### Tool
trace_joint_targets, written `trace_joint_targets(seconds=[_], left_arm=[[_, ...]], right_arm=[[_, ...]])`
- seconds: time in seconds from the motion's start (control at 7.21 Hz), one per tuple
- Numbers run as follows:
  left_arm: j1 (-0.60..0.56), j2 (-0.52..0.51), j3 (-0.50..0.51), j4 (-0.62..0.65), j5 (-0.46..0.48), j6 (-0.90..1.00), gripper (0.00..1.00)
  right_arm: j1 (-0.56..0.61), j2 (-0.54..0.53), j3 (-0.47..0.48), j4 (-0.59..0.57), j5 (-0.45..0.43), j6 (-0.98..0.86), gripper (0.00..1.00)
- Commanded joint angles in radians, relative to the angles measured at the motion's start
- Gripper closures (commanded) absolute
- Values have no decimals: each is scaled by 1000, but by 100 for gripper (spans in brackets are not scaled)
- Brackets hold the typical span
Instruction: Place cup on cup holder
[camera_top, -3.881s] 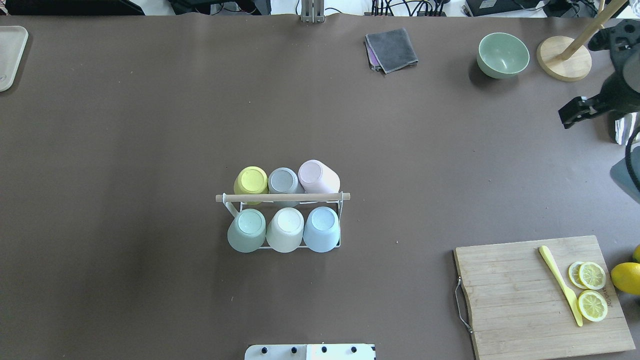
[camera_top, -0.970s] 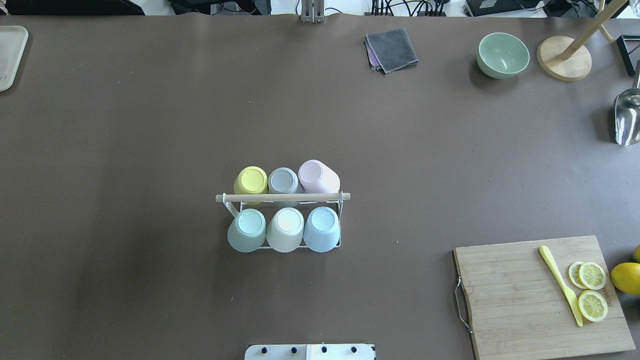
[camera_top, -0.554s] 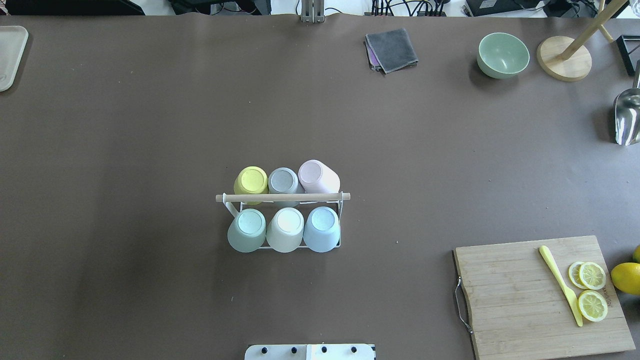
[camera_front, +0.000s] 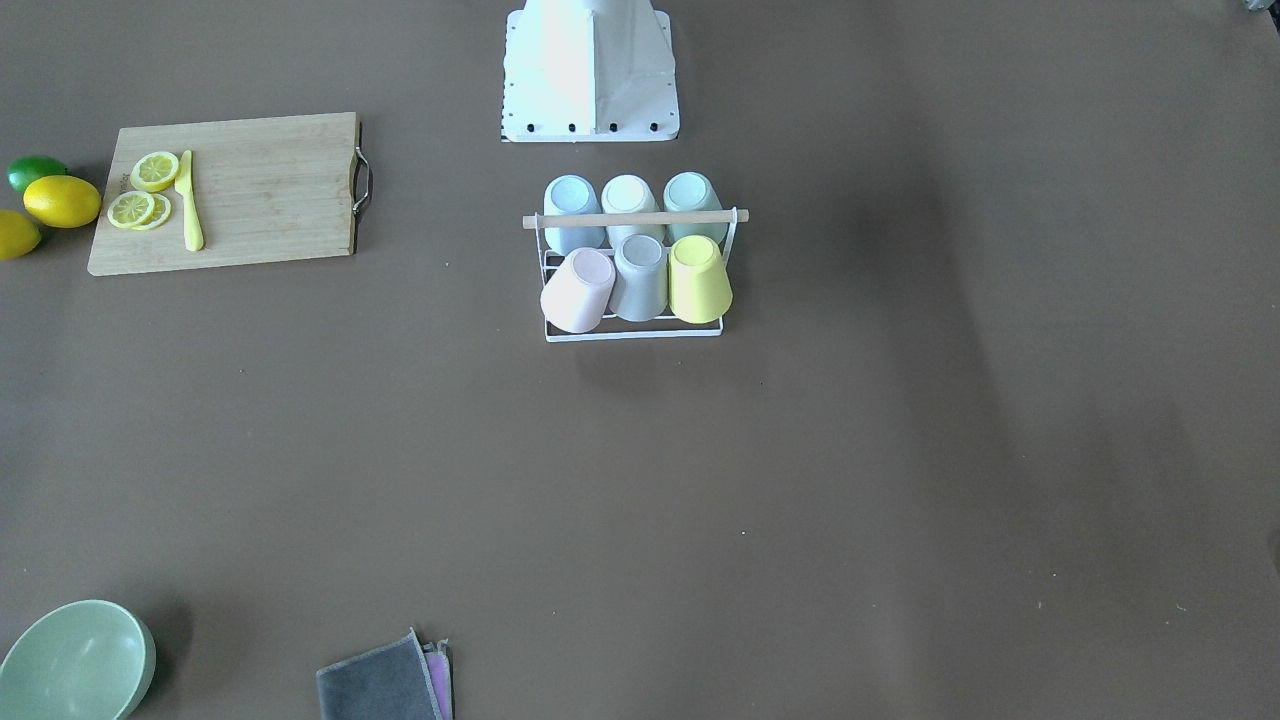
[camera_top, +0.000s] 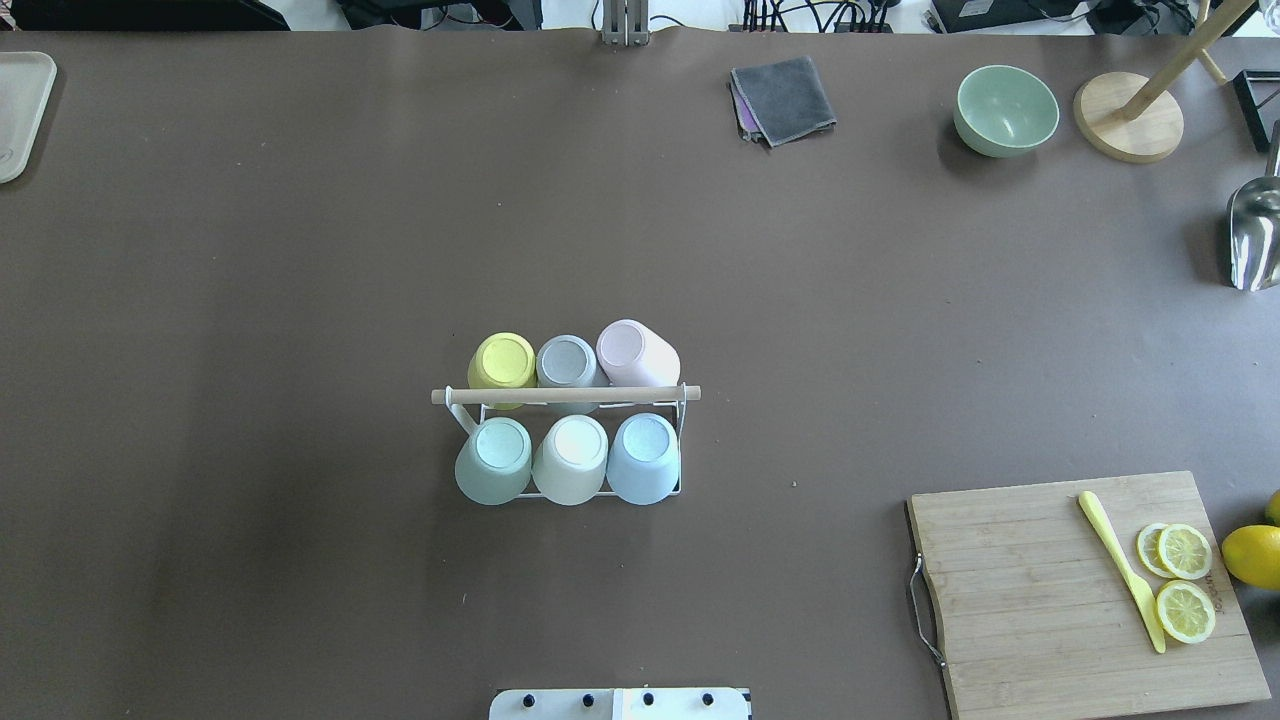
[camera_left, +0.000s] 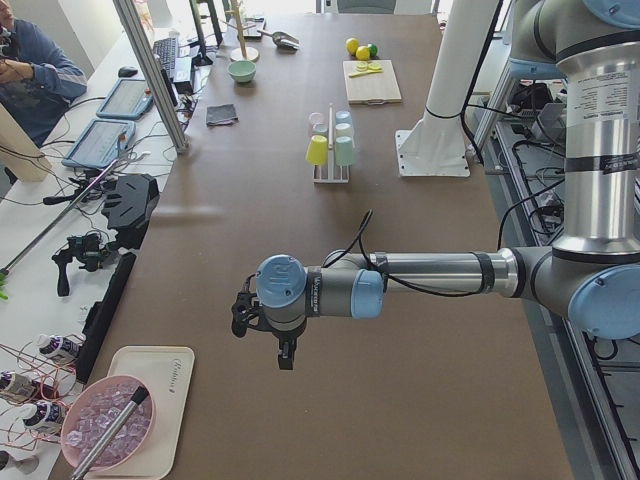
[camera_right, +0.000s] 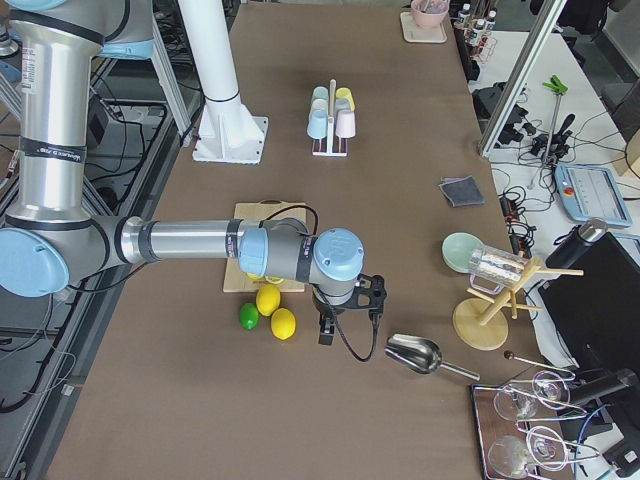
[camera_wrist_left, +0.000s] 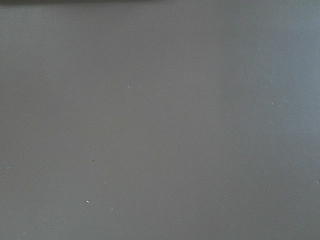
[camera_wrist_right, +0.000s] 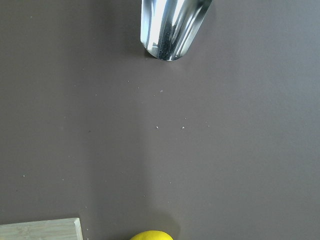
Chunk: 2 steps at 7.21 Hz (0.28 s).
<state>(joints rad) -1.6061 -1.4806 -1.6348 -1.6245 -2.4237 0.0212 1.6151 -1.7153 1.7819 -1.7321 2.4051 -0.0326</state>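
The cup holder (camera_top: 565, 395), a white wire rack with a wooden rod handle, stands mid-table and also shows in the front view (camera_front: 635, 217). Several upturned cups sit on it in two rows: yellow (camera_top: 502, 362), grey (camera_top: 567, 362) and pink (camera_top: 637, 354) at the back, green (camera_top: 494, 460), white (camera_top: 572, 458) and blue (camera_top: 644, 456) in front. The pink cup leans outward. My left gripper (camera_left: 285, 355) hangs over bare table far to the rack's left. My right gripper (camera_right: 325, 330) hangs far to its right, beside the lemons. I cannot tell whether either is open or shut.
A wooden cutting board (camera_top: 1040, 600) with lemon slices and a yellow knife (camera_top: 1120, 570) lies front right, with a lemon (camera_top: 1252, 556) beside it. A green bowl (camera_top: 1005, 110), a grey cloth (camera_top: 783, 98), a wooden stand (camera_top: 1128, 118) and a metal scoop (camera_top: 1255, 235) lie at the far right.
The right arm, seen at the right edge 3.9 s ago, has left the overhead view and uncovered the metal scoop. The rack and cups have not moved.
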Motion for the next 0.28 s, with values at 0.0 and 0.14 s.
trace_joint_targets(seconds=[0.0, 0.14], left_arm=[[0, 0, -5, 0, 0, 0, 3], [0, 0, -5, 0, 0, 0, 3]], right_arm=[[2, 0, -1, -3, 0, -1, 0], [2, 0, -1, -3, 0, 0, 0]])
